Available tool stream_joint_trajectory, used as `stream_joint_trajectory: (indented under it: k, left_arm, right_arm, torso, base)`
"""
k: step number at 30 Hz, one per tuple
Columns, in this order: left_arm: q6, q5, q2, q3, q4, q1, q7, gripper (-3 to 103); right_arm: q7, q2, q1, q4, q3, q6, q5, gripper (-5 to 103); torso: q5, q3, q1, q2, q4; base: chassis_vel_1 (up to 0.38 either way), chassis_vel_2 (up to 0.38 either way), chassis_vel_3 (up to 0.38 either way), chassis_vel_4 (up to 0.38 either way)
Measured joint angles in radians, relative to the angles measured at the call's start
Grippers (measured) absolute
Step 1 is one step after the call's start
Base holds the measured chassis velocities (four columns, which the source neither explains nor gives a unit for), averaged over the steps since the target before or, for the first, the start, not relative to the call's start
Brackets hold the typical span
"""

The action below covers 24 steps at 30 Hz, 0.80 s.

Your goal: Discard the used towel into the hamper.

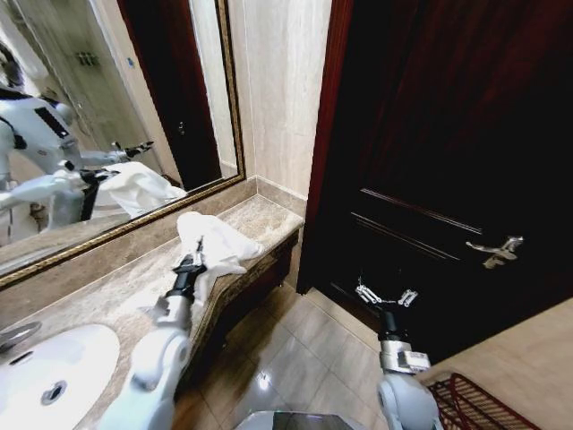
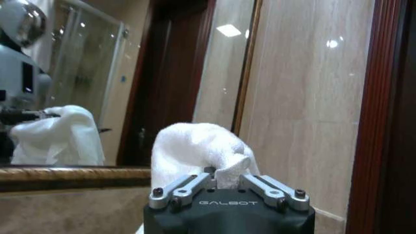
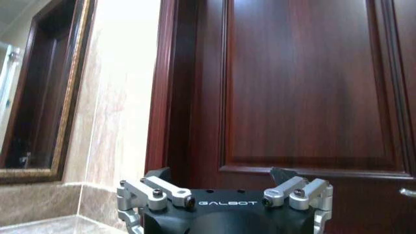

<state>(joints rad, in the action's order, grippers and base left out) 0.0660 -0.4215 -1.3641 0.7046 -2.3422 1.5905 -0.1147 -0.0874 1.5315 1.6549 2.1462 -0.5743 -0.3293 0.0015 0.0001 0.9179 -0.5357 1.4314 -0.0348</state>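
While pinched, towel (image 1: 215, 240) fills left tool (image 1: 195, 255) (countertop (image 1: 107, 296)); hamper (image 1: 474, 405) well apart.

Marble counter (image 1: 116, 291), sink (image 1: 54, 363), mirror (image 1: 107, 107), dark door (image 1: 448, 161)

We see warm, moderately dim indoor light. Ceiling lamps glare as bright spots on the polished wall (image 2: 305, 97) in the left wrist view. The dark door (image 1: 448, 161) swallows detail. The head view bends straight edges toward its margins; the floor tiles (image 1: 295, 358) carry a soft sheen.
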Motion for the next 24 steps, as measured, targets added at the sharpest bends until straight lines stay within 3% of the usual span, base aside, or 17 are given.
stream_joint_trajectory:
  k: [8, 12, 24]
  left_arm:
    - [-0.028, 0.112, -0.114, -0.06, -0.075, 0.133, 0.0, 6]
    - [-0.035, 0.155, -0.142, -0.075, -0.082, 0.142, 0.001, 6]
    - [-0.048, 0.189, -0.155, -0.09, -0.077, 0.141, 0.009, 6]
  right_arm:
    - [0.012, 0.0, 0.008, 0.028, -0.01, -0.008, 0.041, 100]
    - [0.018, -0.001, 0.019, 0.029, -0.013, -0.019, 0.052, 100]
    - [0.029, -0.001, 0.051, 0.035, -0.013, -0.037, 0.056, 100]
  torso:
    - [0.0, 0.0, 0.0, 0.0, 0.0]
    - [0.0, 0.0, 0.0, 0.0, 0.0]
    - [0.0, 0.0, 0.0, 0.0, 0.0]
  base:
    - [0.0, 0.0, 0.0, 0.0]
    - [0.0, 0.0, 0.0, 0.0]
    - [-0.025, -0.032, -0.037, -0.032]
